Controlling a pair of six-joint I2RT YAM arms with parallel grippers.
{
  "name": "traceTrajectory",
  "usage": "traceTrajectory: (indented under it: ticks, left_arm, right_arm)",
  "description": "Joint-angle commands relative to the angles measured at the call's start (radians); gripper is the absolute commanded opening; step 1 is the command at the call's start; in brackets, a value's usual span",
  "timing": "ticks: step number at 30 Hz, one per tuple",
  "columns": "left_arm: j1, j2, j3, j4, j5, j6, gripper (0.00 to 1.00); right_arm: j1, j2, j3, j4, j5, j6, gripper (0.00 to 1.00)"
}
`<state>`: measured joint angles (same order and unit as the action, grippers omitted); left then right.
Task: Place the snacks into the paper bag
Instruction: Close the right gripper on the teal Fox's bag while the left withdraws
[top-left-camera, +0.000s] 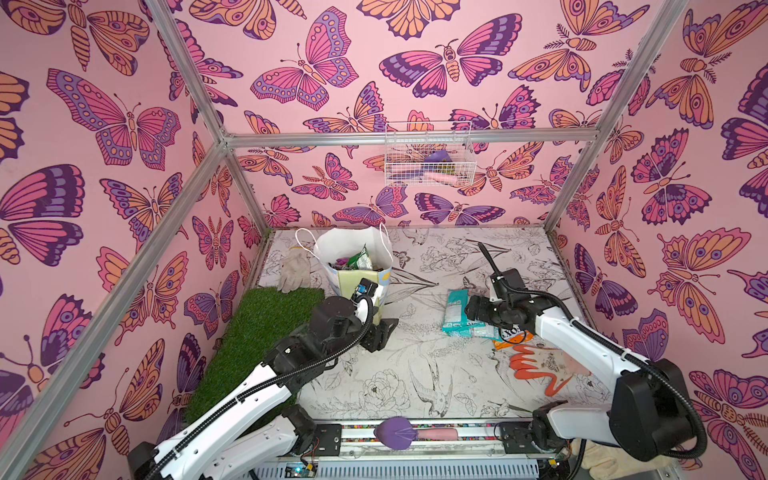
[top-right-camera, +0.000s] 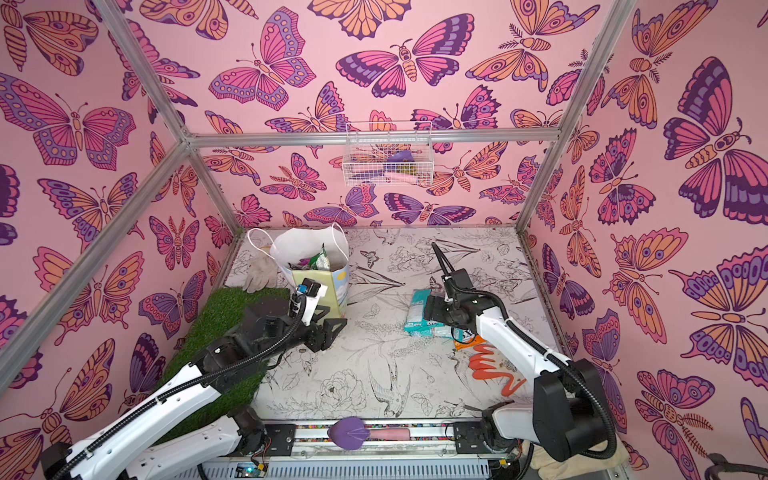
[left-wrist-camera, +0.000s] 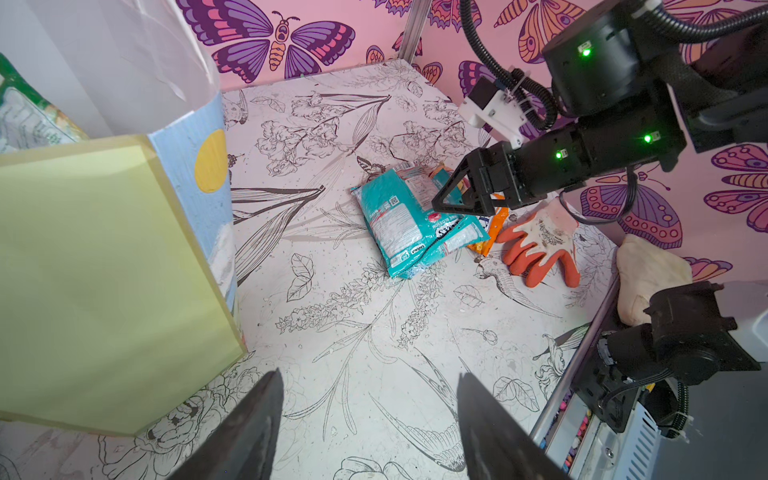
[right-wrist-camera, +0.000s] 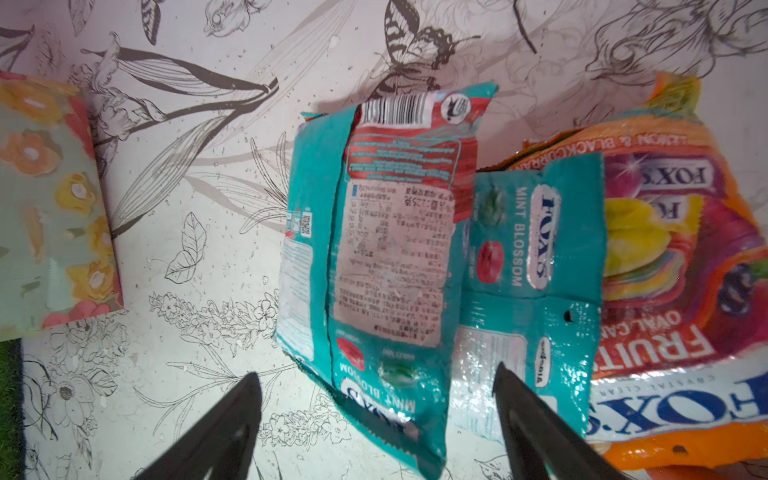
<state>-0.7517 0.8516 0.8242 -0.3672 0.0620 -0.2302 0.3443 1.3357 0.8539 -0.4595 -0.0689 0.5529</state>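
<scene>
Right hand (right-wrist-camera: 376, 374) open, jaws straddling top teal packet (right-wrist-camera: 386, 249); contact unclear. It overlaps the second teal packet (right-wrist-camera: 536, 257), which lies on the orange Fox's bag (right-wrist-camera: 673, 249), all on the surface (top-left-camera: 395, 365). Left hand (left-wrist-camera: 370, 376) open, empty, beside paper bag (top-left-camera: 351, 284); green packet (top-left-camera: 365, 259) inside.

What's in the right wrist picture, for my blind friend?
A teal packet overlaps a second teal packet, which covers part of an orange Fox's bag, on a flower-printed table. The right tool hangs open above the first.
</scene>
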Motion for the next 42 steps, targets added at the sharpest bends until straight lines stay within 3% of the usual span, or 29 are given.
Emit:
traceTrajectory:
  ticks: [1, 23, 26, 36, 42]
  left_arm:
    - [-0.008, -0.021, -0.022, 0.008, -0.021, -0.015, 0.68]
    - [-0.026, -0.061, -0.073, 0.024, -0.019, -0.034, 0.68]
    - [-0.028, -0.062, -0.077, 0.024, -0.02, -0.035, 0.68]
    - [-0.029, -0.087, -0.112, 0.035, -0.033, -0.05, 0.68]
    - [-0.03, -0.08, -0.126, 0.05, -0.026, -0.06, 0.68]
  right_arm:
    - [-0.008, 0.023, 0.02, 0.018, -0.025, -0.011, 0.87]
    - [-0.018, 0.126, 0.034, 0.08, -0.081, -0.002, 0.84]
    - [-0.018, 0.138, 0.034, 0.089, -0.087, 0.003, 0.76]
    - [-0.018, 0.135, 0.024, 0.091, -0.102, 0.006, 0.31]
    - [-0.018, 0.11, 0.017, 0.091, -0.105, 0.006, 0.14]
